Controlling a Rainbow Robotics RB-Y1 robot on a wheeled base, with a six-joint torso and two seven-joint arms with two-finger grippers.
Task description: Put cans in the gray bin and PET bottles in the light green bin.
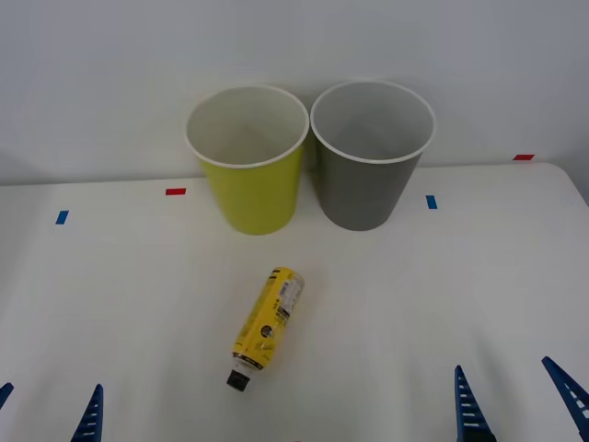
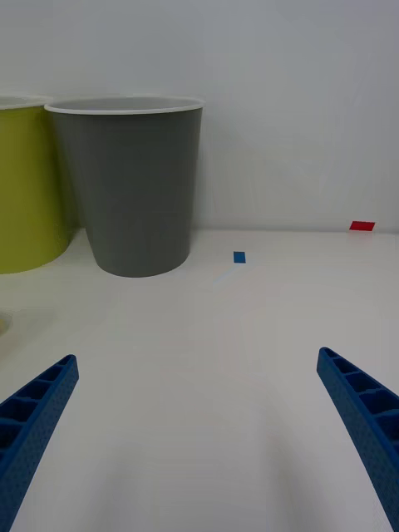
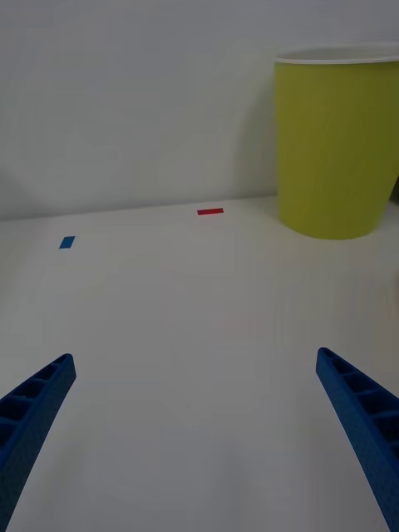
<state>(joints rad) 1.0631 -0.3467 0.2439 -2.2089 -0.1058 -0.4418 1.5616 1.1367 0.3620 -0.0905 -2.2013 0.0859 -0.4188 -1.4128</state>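
- The front view looks forward and down from above the arms onto the white counter (image 1: 138,304), taking in the round yellow-green bin (image 1: 253,193) and the round dark gray bin (image 1: 366,189) by the far wall.
- The right wrist view sits low, near the counter surface, facing the gray bin (image 2: 137,199) side-on.
- The left wrist view, equally low, faces the yellow-green bin (image 3: 337,150).
- Both wrist views share the yellow-green bin with the front view.

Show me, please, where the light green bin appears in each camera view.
Front view: light green bin at the table's back, left of the gray bin.
Right wrist view: a strip at the picture's edge, beside the gray bin.
Left wrist view: upright on the table.
Shared landmark: red tape mark.
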